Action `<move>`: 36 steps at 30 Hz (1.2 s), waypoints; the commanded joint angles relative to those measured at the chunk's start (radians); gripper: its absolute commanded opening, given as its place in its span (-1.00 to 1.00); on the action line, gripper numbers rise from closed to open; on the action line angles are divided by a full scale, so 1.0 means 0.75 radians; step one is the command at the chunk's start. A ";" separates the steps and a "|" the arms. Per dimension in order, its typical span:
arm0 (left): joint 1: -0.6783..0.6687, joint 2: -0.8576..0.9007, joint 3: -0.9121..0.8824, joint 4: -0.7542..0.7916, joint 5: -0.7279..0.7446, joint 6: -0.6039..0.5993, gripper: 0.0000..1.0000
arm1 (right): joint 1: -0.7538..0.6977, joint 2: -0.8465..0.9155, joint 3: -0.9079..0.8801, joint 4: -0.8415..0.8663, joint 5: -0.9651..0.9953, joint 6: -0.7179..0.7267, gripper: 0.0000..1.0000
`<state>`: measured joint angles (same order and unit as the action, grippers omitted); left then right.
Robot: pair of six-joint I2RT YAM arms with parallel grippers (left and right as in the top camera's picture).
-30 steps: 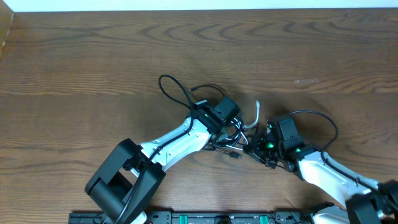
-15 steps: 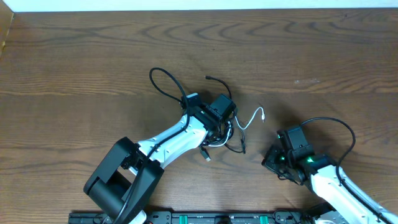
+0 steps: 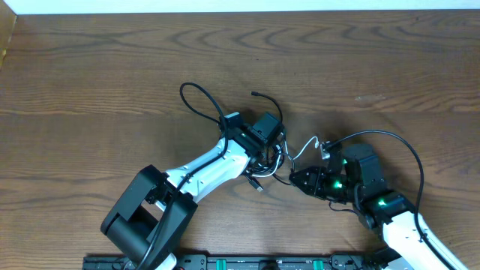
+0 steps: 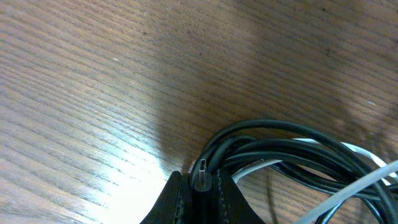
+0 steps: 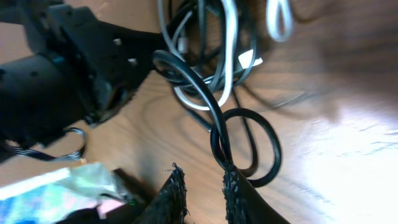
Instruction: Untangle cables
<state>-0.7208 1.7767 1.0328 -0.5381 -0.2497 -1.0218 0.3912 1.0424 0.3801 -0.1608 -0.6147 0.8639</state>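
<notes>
Black cables [image 3: 264,171] sit bunched near table [image 3: 112,75] centre, between the 2 grippers, w/ white cable [image 3: 303,146] threaded thru the bunch. One white end sticks out toward the right arm. One black end [image 3: 257,95] lies free on the wood beyond the knot.

Left wrist view: black strands [image 4: 280,149] curve across the wood, white strand [image 4: 367,180] crossing at lower right. Left gripper [image 4: 202,186] has its jaws nearly together, pinching a small metal-tipped plug [image 4: 201,176] & the black strands next to it.

Right wrist view: black loop [image 5: 249,146] lies flat on the wood, white loops [image 5: 230,37] above it. Right gripper [image 5: 202,186] shows a narrow gap, not clamped. One black strand runs down to the tip of the finger on the pic's right. Overhead, right gripper [image 3: 296,178] sits just beside the tangle.
</notes>
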 commanded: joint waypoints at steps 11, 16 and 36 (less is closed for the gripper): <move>0.002 0.018 0.014 0.003 0.053 -0.016 -0.85 | 0.377 0.135 -0.002 0.150 0.261 0.473 -0.79; 0.003 0.018 0.014 0.003 0.041 -0.010 -0.85 | 0.342 0.133 -0.001 -0.066 0.411 0.388 -0.73; 0.003 0.017 0.014 0.200 0.542 -0.348 -0.85 | 0.091 -0.367 0.275 -0.787 0.317 0.046 -0.53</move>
<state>-0.7216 1.7767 1.0328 -0.3843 0.1493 -1.2095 0.4603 0.8062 0.5716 -0.7620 -0.2588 0.9176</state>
